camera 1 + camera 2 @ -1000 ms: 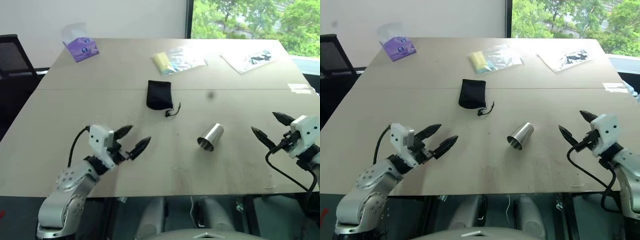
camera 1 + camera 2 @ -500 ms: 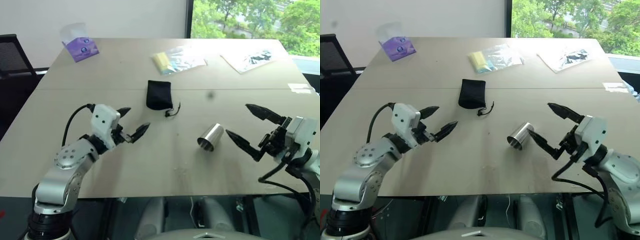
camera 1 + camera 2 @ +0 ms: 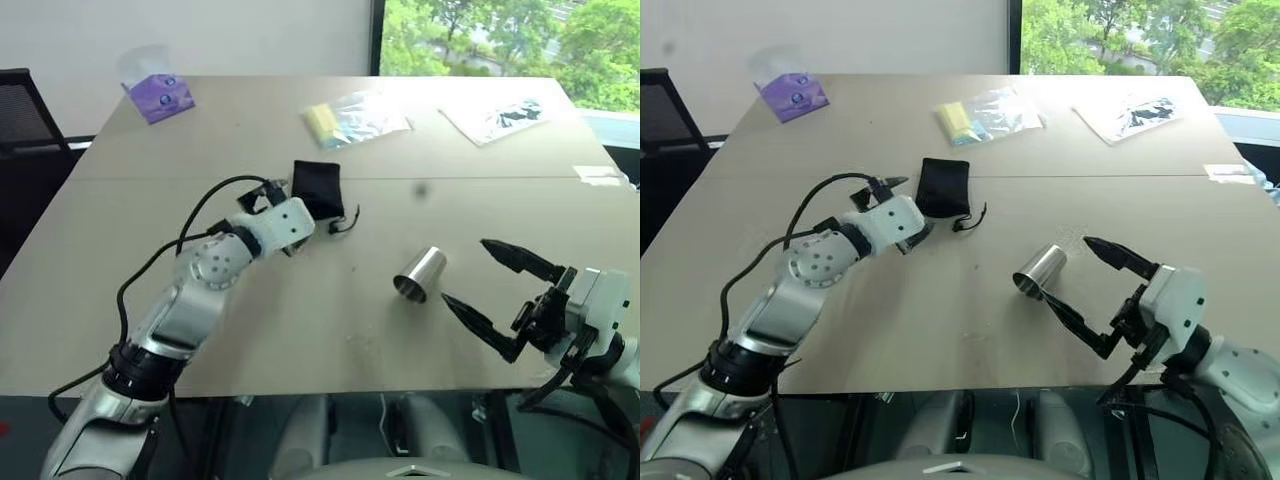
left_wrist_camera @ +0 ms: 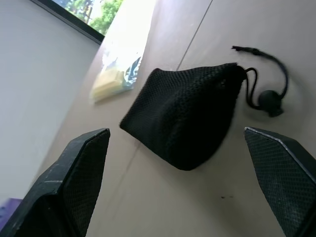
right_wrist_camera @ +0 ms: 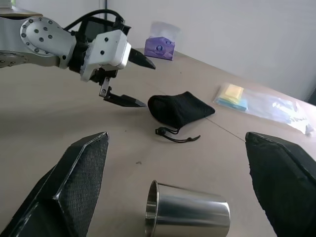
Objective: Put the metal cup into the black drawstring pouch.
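Two spread grippers, nothing held: left gripper (image 5: pixel 129 78) by the black drawstring pouch (image 4: pixel 185 116), right gripper (image 3: pixel 497 298) beside the metal cup (image 5: pixel 188 213).
Cup looks rigid, slick, apt to roll; grasp mid-wall. Pouch is limp; pinch its corded mouth.

The left hand (image 3: pixel 902 210) has swung out across the desk (image 3: pixel 300 320), away from the near edge, and now sits right at the black drawstring pouch (image 3: pixel 318 189), its wrist rolled over so one finger (image 5: pixel 143 61) rides above the other. The right hand (image 3: pixel 492 293) has pulled in from the desk's right side toward the middle and now sits just beside the metal cup (image 3: pixel 421 274), fingers spread wide toward it.
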